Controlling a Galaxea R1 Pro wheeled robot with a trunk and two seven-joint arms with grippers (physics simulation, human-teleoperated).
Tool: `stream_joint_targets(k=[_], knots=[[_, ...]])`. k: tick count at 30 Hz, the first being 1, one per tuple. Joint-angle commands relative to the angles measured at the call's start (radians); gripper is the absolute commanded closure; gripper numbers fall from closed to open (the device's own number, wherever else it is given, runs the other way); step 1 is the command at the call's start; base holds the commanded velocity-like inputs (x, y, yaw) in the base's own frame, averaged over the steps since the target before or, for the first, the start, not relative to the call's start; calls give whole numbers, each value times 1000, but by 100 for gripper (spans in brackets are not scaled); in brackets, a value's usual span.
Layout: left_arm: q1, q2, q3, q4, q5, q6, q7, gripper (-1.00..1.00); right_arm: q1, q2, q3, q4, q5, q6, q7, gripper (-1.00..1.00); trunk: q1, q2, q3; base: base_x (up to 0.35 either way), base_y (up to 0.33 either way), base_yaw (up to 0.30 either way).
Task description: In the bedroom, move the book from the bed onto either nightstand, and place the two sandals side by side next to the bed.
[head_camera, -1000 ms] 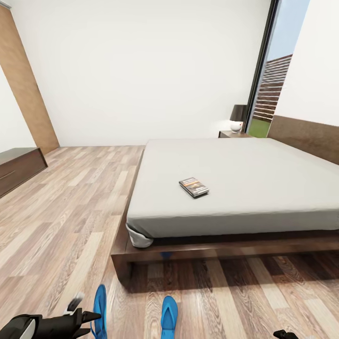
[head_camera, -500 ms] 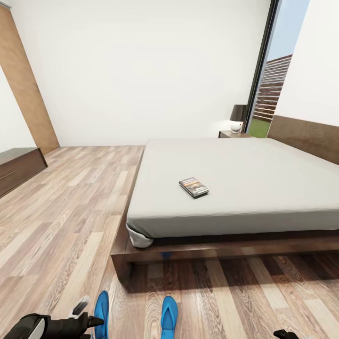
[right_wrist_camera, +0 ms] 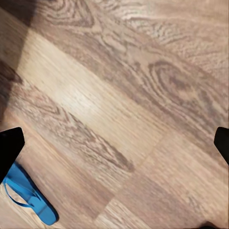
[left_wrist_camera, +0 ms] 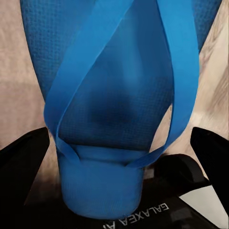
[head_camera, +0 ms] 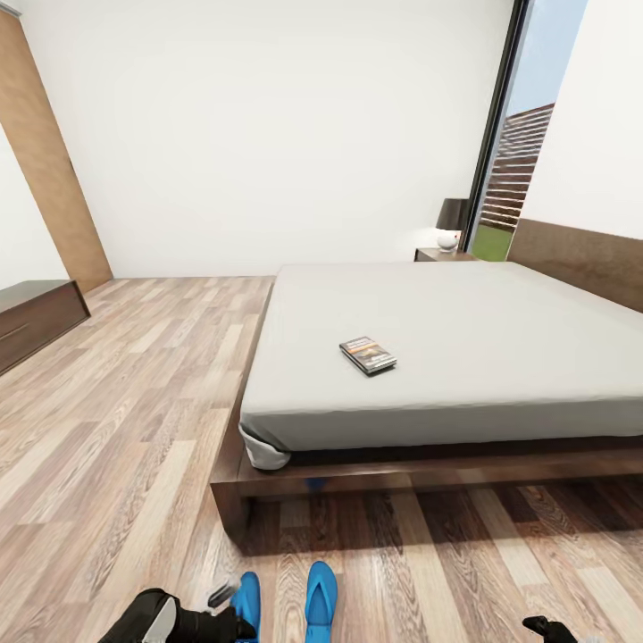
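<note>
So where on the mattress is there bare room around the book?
The bed is bare all round the book, widest toward the headboard. Tight: the floor strip by the bed's near long side, with both sandals and the left gripper.

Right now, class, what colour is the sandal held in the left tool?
Bright blue: the sandal, straps and sole alike, clearest in the left wrist view.

Head cam high, angled forward-down over the bed (head_camera: 446, 348) and wood floor (head_camera: 116, 429). Left wrist cam very close on a blue sandal (left_wrist_camera: 119, 95), also in head view. Right wrist cam looks down at floor, another sandal (right_wrist_camera: 26, 195) at edge.
</note>
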Motion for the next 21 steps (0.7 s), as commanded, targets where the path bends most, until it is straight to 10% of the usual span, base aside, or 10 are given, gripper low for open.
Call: stream_joint_targets(k=[1, 8, 21], knots=[[-6, -17, 4, -1, 4, 0, 33, 100, -2, -4, 6, -12, -21, 2, 15, -100, 0, 0, -1, 0, 0, 0], [-55, -75, 4, -2, 3, -13, 97, 100, -2, -8, 0, -119, -59, 0, 189, -100, 0, 0, -1, 0, 0, 0], [-122, -105, 0, -40, 2, -3, 97, 100, -2, -3, 19, -136, -49, 0, 530, -100, 0, 0, -1, 0, 0, 0]])
